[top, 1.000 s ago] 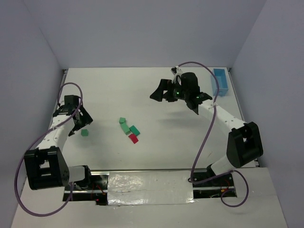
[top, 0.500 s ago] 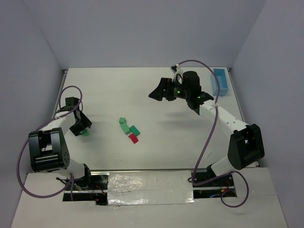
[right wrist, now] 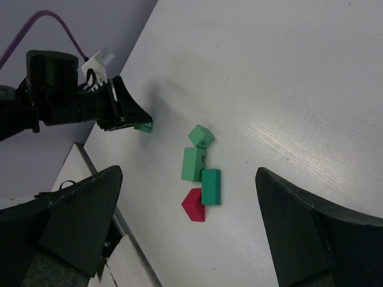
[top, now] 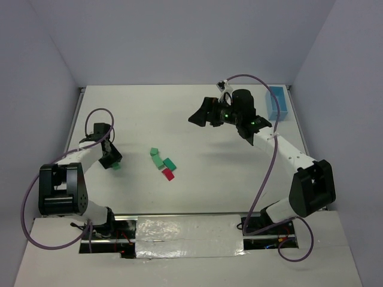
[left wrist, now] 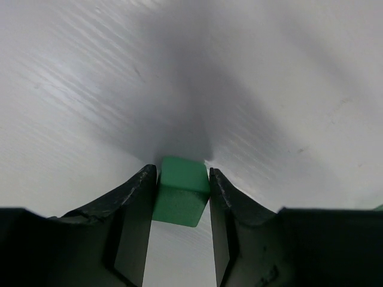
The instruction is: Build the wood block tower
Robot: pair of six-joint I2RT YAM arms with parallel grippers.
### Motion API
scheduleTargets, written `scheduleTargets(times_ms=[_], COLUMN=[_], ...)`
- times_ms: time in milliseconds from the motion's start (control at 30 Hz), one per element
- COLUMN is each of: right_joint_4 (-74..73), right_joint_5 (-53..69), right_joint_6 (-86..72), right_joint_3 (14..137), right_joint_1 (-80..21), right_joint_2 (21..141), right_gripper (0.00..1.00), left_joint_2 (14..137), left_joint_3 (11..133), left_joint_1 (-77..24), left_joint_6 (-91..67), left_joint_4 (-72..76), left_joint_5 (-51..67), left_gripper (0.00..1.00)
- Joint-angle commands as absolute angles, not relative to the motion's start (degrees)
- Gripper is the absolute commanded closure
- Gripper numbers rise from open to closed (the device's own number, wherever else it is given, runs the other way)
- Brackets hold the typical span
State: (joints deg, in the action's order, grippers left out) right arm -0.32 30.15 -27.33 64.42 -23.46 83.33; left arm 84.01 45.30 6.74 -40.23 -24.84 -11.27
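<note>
Jaws of left gripper pinch small green cube, which sits on table near its left side but off the edge. Bare surface separates it from the loose unstacked cluster mid-table: second green cube, long green block, short green block, red wedge just beside it. Right gripper hangs wide open over far-centre table, well apart from cluster and from blue tray at far right edge; a second ago left jaws were wide by the cube, now clamped, right arm and cluster barely changed.
</note>
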Motion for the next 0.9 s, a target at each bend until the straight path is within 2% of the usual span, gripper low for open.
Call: scheduleTargets(times_ms=[0, 133, 300, 500, 633, 800, 867], right_joint_4=[-1.31, -4.13, -3.34, -9.13, -13.78, -19.24, -19.69], right_joint_5=[27.87, 22.69, 21.81, 12.23, 5.12, 1.23, 0.18], right_joint_6=[-26.02, -27.68, -33.65, -33.22, -30.6, -27.6, -26.99], right_joint_3=[65.21, 63.73, 58.1, 55.11, 53.44, 52.3, 51.42], right_joint_1=[-23.2, -19.27, -10.56, -7.47, -6.68, -5.36, -5.19], right_joint_2=[79.2, 76.56, 72.0, 63.47, 57.49, 52.56, 51.16], right_gripper=[0.0, 0.0, 0.0, 0.0, 0.0, 0.0, 0.0], left_joint_2=[81.74, 81.47, 86.29, 102.72, 118.34, 132.77, 135.6], left_joint_3=[46.05, 54.63, 66.78, 87.42, 105.5, 120.99, 123.74], left_joint_1=[2.39, -9.72, -17.92, -28.29, -34.35, -37.52, -38.32], left_joint_6=[-43.06, -44.21, -43.42, -41.93, -41.92, -44.46, -45.78], left_joint_4=[-25.22, -28.29, -28.39, -27.86, -30.93, -34.01, -34.89], left_joint_5=[-12.91, -18.71, -22.59, -20.57, -21.79, -21.45, -22.14], left_gripper=[0.8, 0.8, 0.8, 0.79, 0.79, 0.79, 0.79])
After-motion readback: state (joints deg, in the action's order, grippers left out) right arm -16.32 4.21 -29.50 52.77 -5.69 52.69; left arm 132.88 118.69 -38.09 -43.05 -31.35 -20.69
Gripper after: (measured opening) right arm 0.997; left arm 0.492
